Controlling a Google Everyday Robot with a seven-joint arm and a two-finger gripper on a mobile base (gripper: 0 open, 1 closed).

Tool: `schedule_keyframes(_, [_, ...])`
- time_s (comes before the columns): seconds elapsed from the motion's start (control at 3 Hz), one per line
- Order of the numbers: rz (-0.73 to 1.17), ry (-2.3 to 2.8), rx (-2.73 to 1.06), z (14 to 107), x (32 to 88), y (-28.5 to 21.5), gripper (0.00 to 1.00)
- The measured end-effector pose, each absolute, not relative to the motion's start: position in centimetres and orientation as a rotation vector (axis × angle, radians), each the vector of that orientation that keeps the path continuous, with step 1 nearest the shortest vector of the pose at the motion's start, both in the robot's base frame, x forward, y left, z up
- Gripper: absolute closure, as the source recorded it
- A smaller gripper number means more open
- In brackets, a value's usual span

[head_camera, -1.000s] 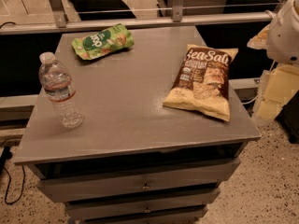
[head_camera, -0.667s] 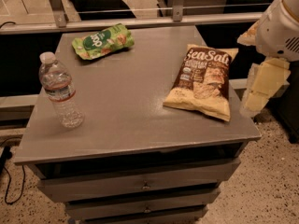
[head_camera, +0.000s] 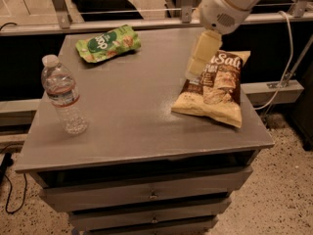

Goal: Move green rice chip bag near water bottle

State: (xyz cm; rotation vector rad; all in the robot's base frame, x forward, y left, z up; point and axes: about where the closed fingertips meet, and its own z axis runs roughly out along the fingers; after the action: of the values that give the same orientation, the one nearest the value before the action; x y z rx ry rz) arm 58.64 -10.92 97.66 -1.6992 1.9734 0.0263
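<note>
The green rice chip bag [head_camera: 108,43] lies flat at the far left of the grey table top [head_camera: 132,111], its dark green logo facing up. The water bottle [head_camera: 63,94] stands upright near the table's left edge, in front of the green bag and well apart from it. My gripper [head_camera: 194,68] hangs from the white arm [head_camera: 230,1] over the right half of the table, above the top left corner of the brown-and-yellow Sea Salt chip bag [head_camera: 215,89]. It is far to the right of the green bag and holds nothing that I can see.
The table is a grey drawer cabinet with drawers [head_camera: 151,195] below. A metal rail [head_camera: 122,11] runs behind it. A white cable [head_camera: 288,67] hangs at the right. A dark cord [head_camera: 7,180] lies on the speckled floor at the left.
The arm has swung in from the table's right side to over the Sea Salt bag, moving left and farther back. The bags and the bottle have not moved.
</note>
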Motion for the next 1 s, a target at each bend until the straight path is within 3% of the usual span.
schedule_keyframes(0.33, [0.117,1.847,-1.627,98.5,66.0,-4.2,0.00])
schedule_keyframes(1.0, [0.145,1.849,-1.558,97.3,68.6,-3.4,0.00])
